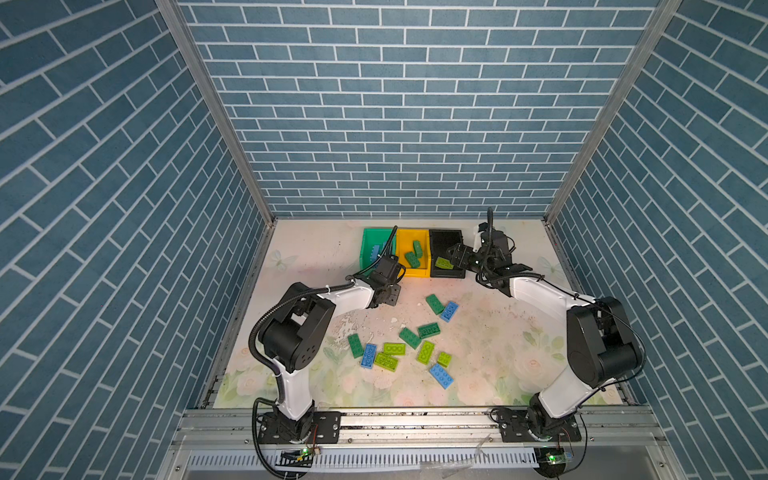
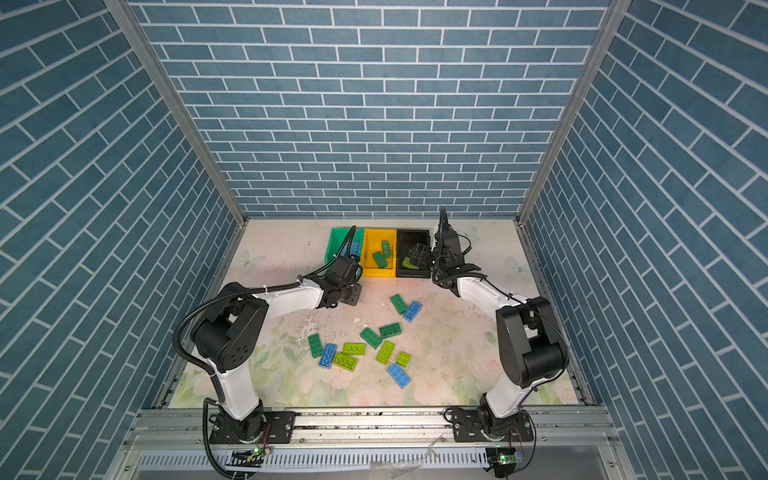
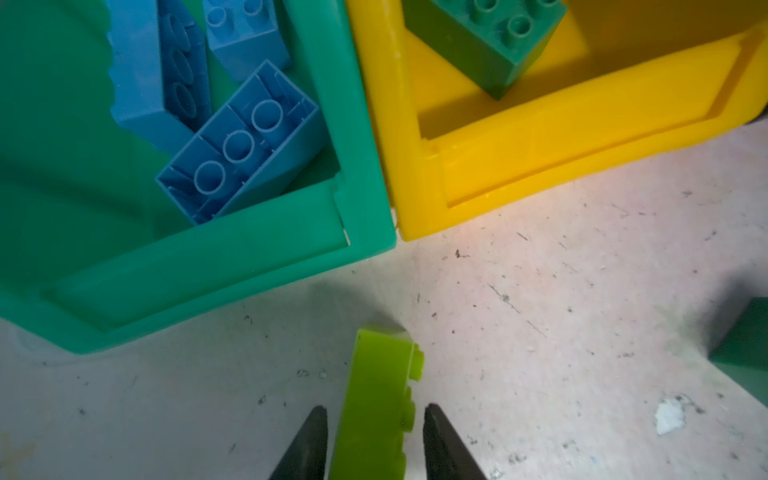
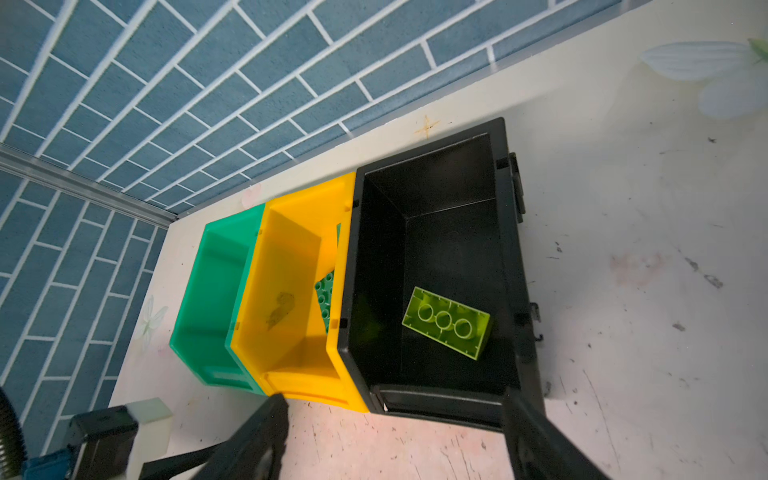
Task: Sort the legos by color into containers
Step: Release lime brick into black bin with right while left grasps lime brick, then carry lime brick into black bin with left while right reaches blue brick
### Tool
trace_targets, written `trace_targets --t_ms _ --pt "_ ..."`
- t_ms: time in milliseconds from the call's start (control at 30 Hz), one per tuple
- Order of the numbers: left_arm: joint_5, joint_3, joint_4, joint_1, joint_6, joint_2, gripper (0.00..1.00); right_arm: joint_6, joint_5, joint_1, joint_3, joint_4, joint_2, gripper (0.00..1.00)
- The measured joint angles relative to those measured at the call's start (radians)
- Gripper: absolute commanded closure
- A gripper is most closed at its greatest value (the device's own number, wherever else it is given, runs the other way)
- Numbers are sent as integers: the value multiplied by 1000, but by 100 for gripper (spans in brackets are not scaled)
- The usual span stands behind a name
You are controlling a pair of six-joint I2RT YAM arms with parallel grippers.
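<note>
Lime lego, edge-on (prob. 2x4)

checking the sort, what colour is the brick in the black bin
Lime green brick, clearest in the right wrist view.

No readable text, labels, brands or numbers anywhere. Nothing legible on the legos, the lime green lego, the green container, yellow container, black container or the brick-pattern walls.

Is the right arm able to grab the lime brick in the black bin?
Probably yes. The right gripper hangs open over the black bin, and the lime brick lies alone inside, upside down, with nothing covering it.
</note>
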Motion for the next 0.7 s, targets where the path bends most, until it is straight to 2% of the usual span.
trace_targets --t_ms 333,567,700 --pt "6 0 -5 0 -5 -4 80 -123 -24 0 -108 -29 -116 19" --pt "61 2 -23 0 -19 -62 81 -146 -27 0 -180 -74 -180 20" --pt "120 9 -12 0 -36 -119 81 -107 -30 0 -200 -94 -192 22"
